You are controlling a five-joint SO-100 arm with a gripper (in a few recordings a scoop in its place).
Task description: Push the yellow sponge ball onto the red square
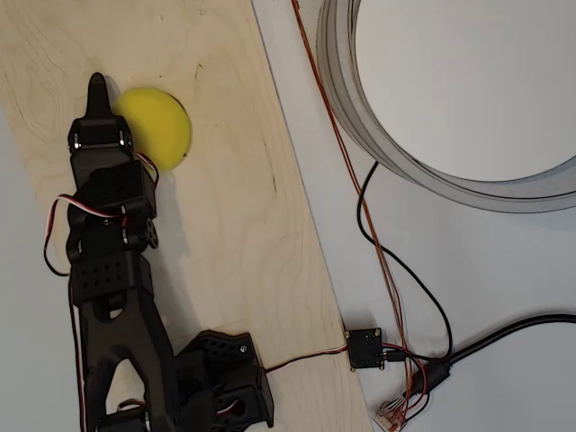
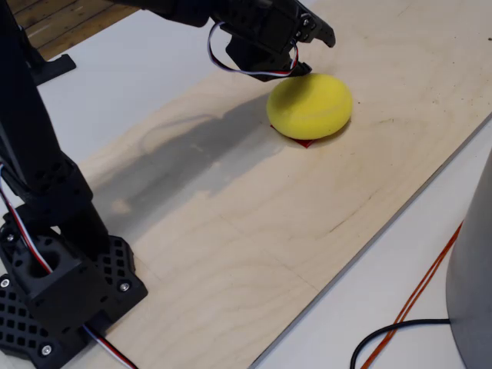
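Observation:
The yellow sponge ball [image 1: 160, 128] [image 2: 310, 105] lies on the wooden board, near its far end in the overhead view. A corner of the red square [image 2: 304, 142] peeks out from under the ball's near edge in the fixed view; the rest is covered. My black gripper [image 1: 96, 90] [image 2: 323, 36] sits right beside the ball, on its left in the overhead view and just above and behind it in the fixed view. Its jaws are part open with nothing between them, and its underside is close to or touching the ball.
The wooden board [image 1: 234, 234] [image 2: 254, 231] lies on a white table. A large grey round tub [image 1: 432, 171] stands to the right of the board. Orange and black cables [image 1: 387, 270] and a small black box [image 1: 366, 349] lie off the board's right edge. The arm's base [image 2: 54, 292] stands at the near left.

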